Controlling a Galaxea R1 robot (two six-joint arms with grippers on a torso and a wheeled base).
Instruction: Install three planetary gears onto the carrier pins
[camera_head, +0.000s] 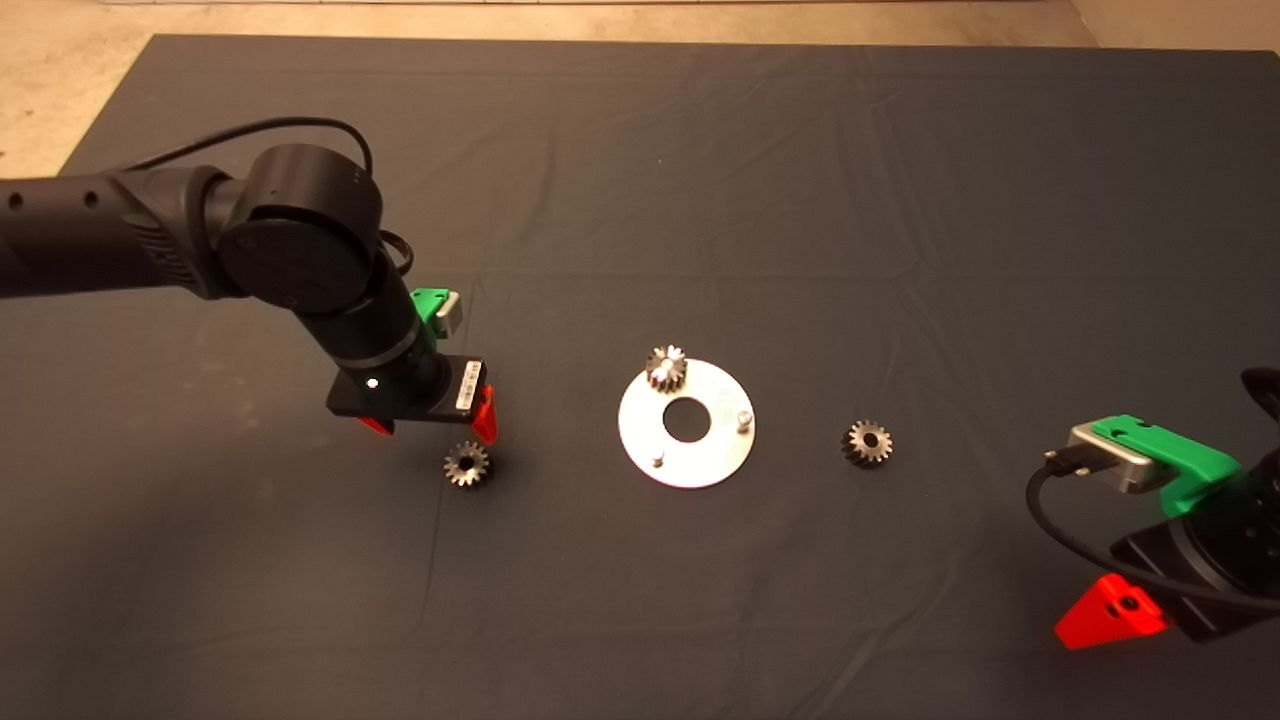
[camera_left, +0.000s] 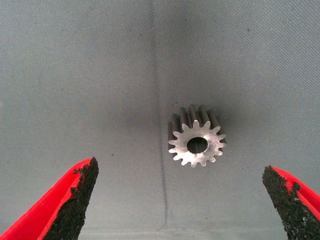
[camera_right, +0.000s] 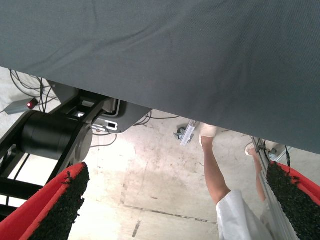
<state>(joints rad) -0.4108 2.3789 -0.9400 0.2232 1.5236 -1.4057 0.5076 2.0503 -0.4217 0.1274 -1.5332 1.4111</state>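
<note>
The left arm is reaching in over the dark mat (camera_head: 900, 200), its wrist bending downward. The left gripper (camera_head: 430, 425) is hovering just above a loose gear (camera_left: 197, 143), fingers (camera_left: 75, 200) spread wide on either side, holding nothing. A second gear (camera_head: 666, 368) is sitting on one pin of the silver disc (camera_head: 710, 460); two bare pins (camera_head: 743, 419) are standing upright. A third gear (camera_head: 867, 443) is lying beside the disc. The right gripper (camera_head: 1110, 610) is waiting at the lower right edge, open and empty.

No lettering can be read anywhere; a white label (camera_head: 467, 384) on the left wrist is too small to read.
</note>
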